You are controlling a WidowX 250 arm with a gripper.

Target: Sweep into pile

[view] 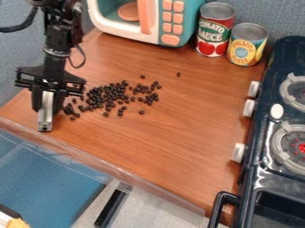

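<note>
Black beans are apparently being gathered, the gripper clasping a grey bar and seemingly needing to nudge stragglers inward.

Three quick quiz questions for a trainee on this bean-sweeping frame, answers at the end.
1. As pictured, on which side of the dark beans does the gripper hang?
2. The other can, next to the red-labelled can, has a label that is mainly: (A) purple (B) yellow and blue (C) black
3. True or false: every bean lies in one tight pile.

Key: 1. left; 2. B; 3. false, several lie scattered apart.
</note>
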